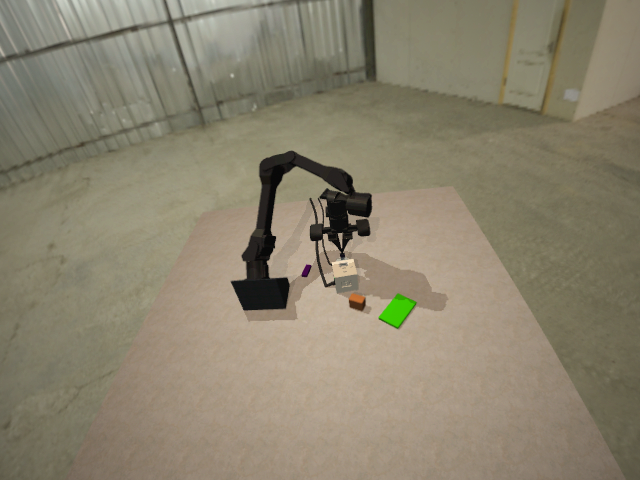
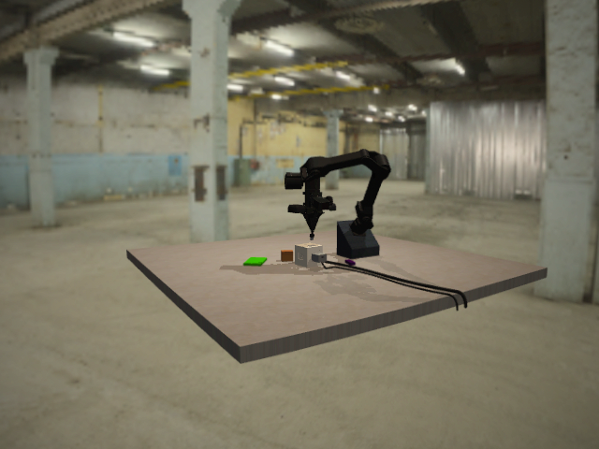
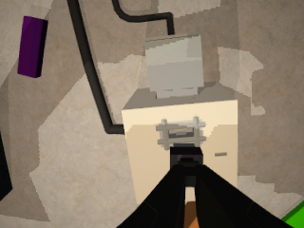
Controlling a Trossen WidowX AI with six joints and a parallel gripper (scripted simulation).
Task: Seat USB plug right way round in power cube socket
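The USB plug stands upright above the power cube, its tip apparently clear of the top face. The gripper is narrow, closed on this plug; the single arm is the only one at work. Clock directions refer to the wrist view, with 12 at its upper edge. The socket, marked by a pale raised frame, appears just toward 12 o'clock of the plug. The plug's long axis points down toward the cube, in line with the fingers; the broad side of its body runs from 9 to 3 o'clock, as does the socket's opening. Which way round the plug faces cannot be told. The coming move probably calls for a half-turn about the upright axis, then centring over the frame and a straight push; a tilt could jam it again.

Farther out, a grey side connector adjoins the cube at 12 o'clock. A black cable passes at 10, and a purple block lies beyond it.
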